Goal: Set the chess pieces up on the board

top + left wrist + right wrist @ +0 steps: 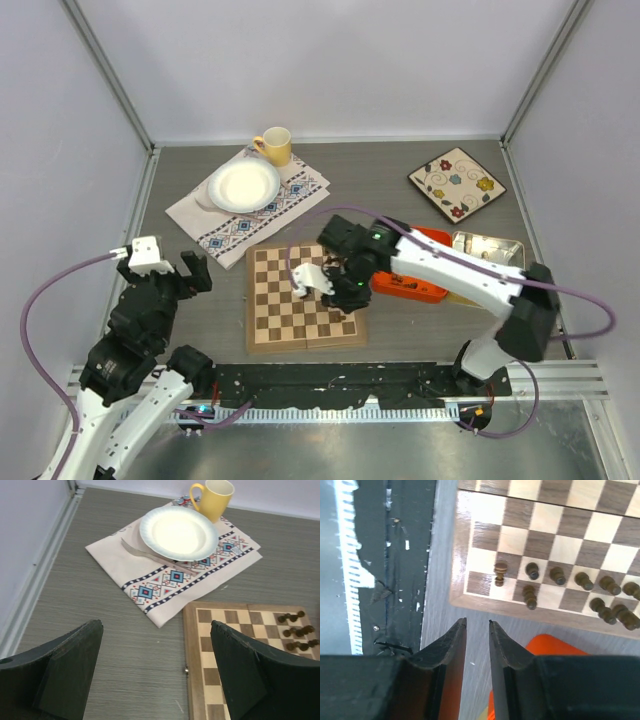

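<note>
The chessboard (285, 310) lies flat at the table's middle. Several dark chess pieces (556, 575) stand in two rows along its right edge, also seen in the left wrist view (295, 630). One brown piece (500, 572) stands near the board's corner. Pale pieces lie in the metal tin. My right gripper (355, 297) hangs over the board's right side; its jaws (477, 622) stand a narrow gap apart with nothing between them. My left gripper (190, 270) is wide open and empty (157, 645), over bare table left of the board (240, 645).
A white plate (243, 186), a fork (150, 555) and a yellow mug (274, 146) sit on a patterned cloth (290, 195) at the back left. A floral square plate (457, 182) lies at the back right. An orange tray (415, 285) and a metal tin (490, 250) sit right of the board.
</note>
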You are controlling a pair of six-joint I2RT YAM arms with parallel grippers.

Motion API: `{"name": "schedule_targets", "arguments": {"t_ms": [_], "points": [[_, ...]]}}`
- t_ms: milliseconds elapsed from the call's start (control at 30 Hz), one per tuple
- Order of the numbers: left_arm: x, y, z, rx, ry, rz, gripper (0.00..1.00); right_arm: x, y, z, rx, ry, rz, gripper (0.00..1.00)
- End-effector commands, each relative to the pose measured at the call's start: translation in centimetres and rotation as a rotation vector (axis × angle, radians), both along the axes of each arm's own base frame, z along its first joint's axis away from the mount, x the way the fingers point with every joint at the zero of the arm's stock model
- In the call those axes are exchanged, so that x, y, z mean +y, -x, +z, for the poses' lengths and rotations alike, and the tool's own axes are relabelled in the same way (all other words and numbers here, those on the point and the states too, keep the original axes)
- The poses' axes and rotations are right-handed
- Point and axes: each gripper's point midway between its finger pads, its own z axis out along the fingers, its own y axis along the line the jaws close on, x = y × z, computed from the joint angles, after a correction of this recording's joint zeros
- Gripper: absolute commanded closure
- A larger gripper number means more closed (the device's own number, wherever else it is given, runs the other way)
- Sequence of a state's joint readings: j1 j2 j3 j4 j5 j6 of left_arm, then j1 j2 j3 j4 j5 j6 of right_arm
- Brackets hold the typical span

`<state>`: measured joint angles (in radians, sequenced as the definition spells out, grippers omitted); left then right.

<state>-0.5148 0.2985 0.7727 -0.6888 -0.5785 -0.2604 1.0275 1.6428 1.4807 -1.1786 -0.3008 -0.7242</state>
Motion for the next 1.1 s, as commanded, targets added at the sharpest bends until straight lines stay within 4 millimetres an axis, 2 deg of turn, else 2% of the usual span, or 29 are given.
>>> {"name": "schedule_targets", "arguments": {"t_ms": [0, 33, 100, 133, 167, 233, 267, 333, 367, 733, 1067], "points": [[-2.1, -0.1, 1.2, -0.042, 0.147, -0.072, 0.07, -0.9, 2.9, 1.4, 0.079, -0.342, 0.185, 0.68], [-2.4, -0.2, 1.1, -0.041, 0.158, -0.081, 0.07, -1.0, 3.6, 2.1, 0.075, -0.429, 0.269, 0.66], [-2.9, -0.2, 1.2, -0.041, 0.187, -0.101, 0.07, -1.8, 3.7, 0.5, 0.118, -0.404, 0.224, 0.65], [-3.1, -0.3, 1.3, -0.042, 0.194, -0.106, 0.07, -1.1, 3.0, 0.3, 0.086, -0.435, 0.215, 0.65], [-3.2, -0.3, 1.3, -0.041, 0.201, -0.109, 0.07, -1.4, 3.3, -0.8, 0.097, -0.423, 0.188, 0.65], [-3.5, -0.3, 1.5, -0.036, 0.206, -0.12, 0.07, -0.3, 2.2, -1.2, 0.058, -0.459, 0.159, 0.64], [-3.5, -0.3, 1.4, -0.031, 0.204, -0.12, 0.07, -0.6, 2.1, -2.3, 0.063, -0.441, 0.113, 0.64], [-3.6, -0.3, 1.3, -0.021, 0.204, -0.126, 0.07, -0.1, 1.5, -2.7, 0.03, -0.464, 0.105, 0.63], [-3.7, -0.3, 1.2, -0.016, 0.204, -0.128, 0.07, -0.4, 1.4, -3.6, 0.029, -0.45, 0.082, 0.63], [-4.2, -0.5, 0.1, 0.011, 0.223, -0.137, 0.07, 0.3, -2.0, -6.5, -0.14, -0.429, -0.005, 0.63], [-4.4, -0.5, -0.2, 0.023, 0.219, -0.145, 0.07, 0.0, -1.8, -8.4, -0.155, -0.386, 0.007, 0.62]]}}
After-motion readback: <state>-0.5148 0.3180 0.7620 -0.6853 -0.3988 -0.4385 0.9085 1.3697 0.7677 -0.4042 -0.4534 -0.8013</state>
